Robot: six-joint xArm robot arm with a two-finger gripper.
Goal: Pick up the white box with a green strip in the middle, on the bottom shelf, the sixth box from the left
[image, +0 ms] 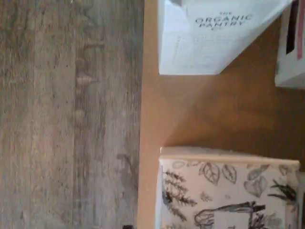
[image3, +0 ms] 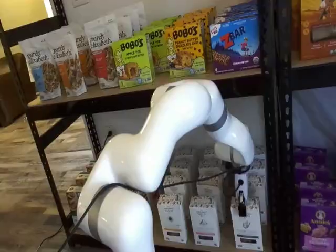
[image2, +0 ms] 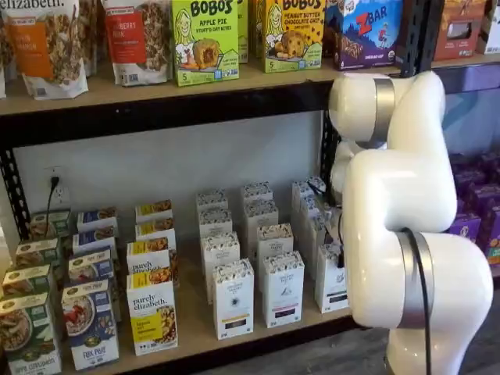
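The white box (image3: pixel 247 226) stands at the front of the bottom shelf (image3: pixel 223 244), rightmost of three like cartons, with a speckled band on top and a small greenish label low on its front. It also shows in a shelf view (image2: pixel 330 280), partly behind the arm. My gripper (image3: pixel 242 206) hangs in front of it. Only a single black finger shows, so I cannot tell whether it is open. The wrist view shows the shelf board (image: pixel 214 109), a patterned carton (image: pixel 228 191) and a white carton side printed "Organic Pantry" (image: pixel 209 38).
Two like cartons with black strips (image3: pixel 172 218) (image3: pixel 205 220) stand left of the target. Green, blue and Purely Elizabeth boxes (image2: pixel 152 308) fill the shelf's left part. A black rack post (image3: pixel 270 131) and purple boxes (image3: pixel 315 220) are on the right. Wood floor (image: pixel 71 114) lies in front.
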